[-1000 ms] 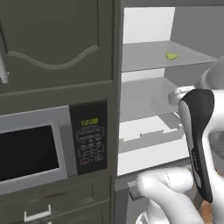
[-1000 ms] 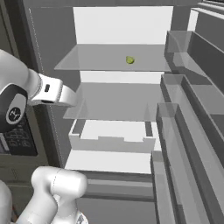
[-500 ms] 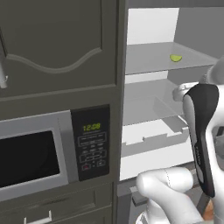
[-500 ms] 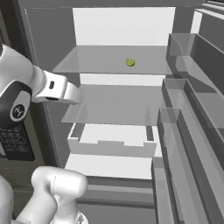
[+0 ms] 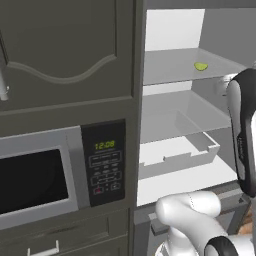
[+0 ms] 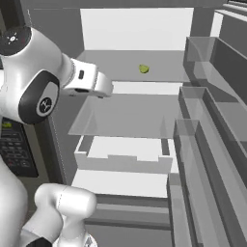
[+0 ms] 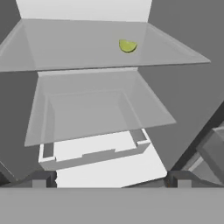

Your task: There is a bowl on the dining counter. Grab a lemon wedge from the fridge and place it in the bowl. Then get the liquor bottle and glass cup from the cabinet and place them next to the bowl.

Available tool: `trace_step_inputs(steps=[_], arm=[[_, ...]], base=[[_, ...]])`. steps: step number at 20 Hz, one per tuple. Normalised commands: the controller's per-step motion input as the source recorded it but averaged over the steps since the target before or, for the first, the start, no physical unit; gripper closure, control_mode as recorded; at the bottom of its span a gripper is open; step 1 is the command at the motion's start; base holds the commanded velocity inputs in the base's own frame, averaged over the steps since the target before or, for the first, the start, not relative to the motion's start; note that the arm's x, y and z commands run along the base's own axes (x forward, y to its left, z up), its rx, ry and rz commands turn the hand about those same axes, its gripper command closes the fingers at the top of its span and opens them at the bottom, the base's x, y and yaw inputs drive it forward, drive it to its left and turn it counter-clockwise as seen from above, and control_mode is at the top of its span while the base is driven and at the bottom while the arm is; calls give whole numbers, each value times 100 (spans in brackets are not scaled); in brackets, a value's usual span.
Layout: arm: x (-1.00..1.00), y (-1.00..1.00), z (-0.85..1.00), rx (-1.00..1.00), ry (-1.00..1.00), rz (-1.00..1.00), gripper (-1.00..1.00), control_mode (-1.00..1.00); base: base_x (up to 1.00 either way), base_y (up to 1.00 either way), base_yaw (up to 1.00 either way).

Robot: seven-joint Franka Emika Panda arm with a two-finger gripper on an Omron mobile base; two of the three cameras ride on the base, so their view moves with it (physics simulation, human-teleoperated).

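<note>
End effector stands wide open and empty at the mouth of the open fridge, its fingertips spread at the bottom of the hand view; the lemon wedge lies on the upper glass shelf, well beyond them; below sit a second shelf and a white drawer; since a second ago the arm has risen, and the microwave has slid lower in the left base view.

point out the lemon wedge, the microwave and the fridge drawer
lemon wedge [image 7: 127,45]: hand view, middle of the green wedge on the upper shelf
microwave [image 5: 34,181]: left base view, its dark door window
fridge drawer [image 6: 123,163]: right base view, its front wall
</note>
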Motion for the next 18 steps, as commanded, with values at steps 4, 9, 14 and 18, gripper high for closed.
trace_step_inputs(steps=[4,9,14,18], arm=[[49,-24,30,0,0,0,-100,-100],[51,-23,13,0,-2,0,-100,-100],[51,-13,0,0,-9,0,-100,-100],[71,-11,0,0,-4,0,-100,-100]], base=[[0,0,0],[0,0,0],[0,0,0],[0,0,0]])
